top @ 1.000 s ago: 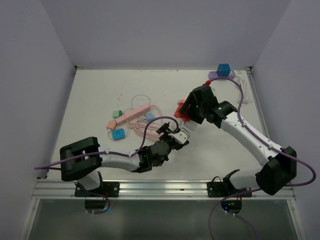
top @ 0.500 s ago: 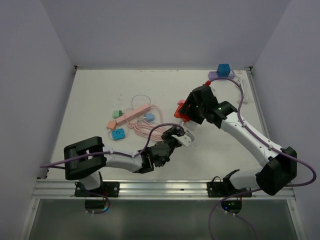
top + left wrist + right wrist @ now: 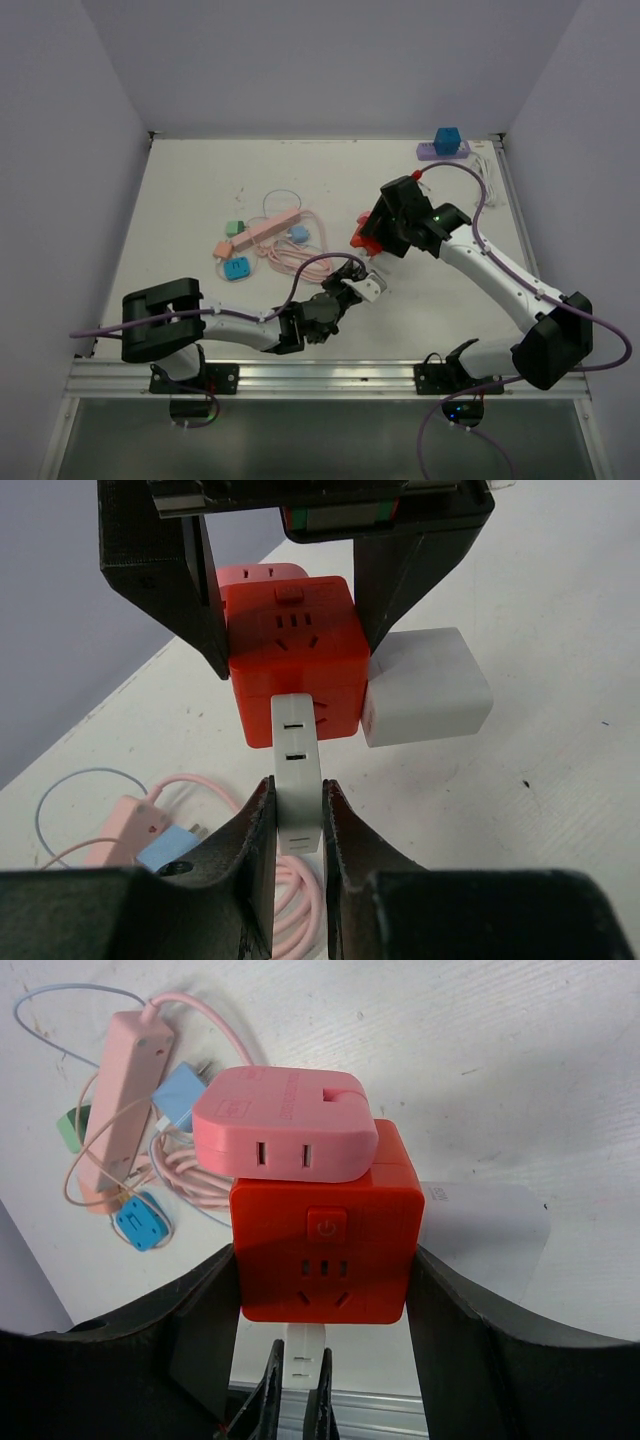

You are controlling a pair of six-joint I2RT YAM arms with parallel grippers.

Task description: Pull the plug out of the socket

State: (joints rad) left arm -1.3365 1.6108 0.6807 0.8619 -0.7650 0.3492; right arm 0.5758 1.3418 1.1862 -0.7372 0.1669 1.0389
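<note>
The socket is a red cube (image 3: 325, 1250) with a power button, and my right gripper (image 3: 322, 1260) is shut on its two sides. A thin white plug (image 3: 297, 770) sticks out of the cube's face toward the left arm. My left gripper (image 3: 297, 800) is shut on that plug, its pads flat against both sides. A pink adapter (image 3: 285, 1125) sits on the cube's far face and a white block adapter (image 3: 425, 688) on its side. In the top view both grippers meet mid-table at the red cube (image 3: 360, 238).
A pink power strip (image 3: 268, 230) with a coiled pink cable (image 3: 285, 260), a blue adapter (image 3: 237, 268) and a green one (image 3: 235, 227) lie left of the cube. A purple strip with a blue cube (image 3: 445, 148) sits at the back right, near the wall.
My left gripper has closed from open onto the thin white plug. The right gripper still holds the red cube, shifted only slightly.
</note>
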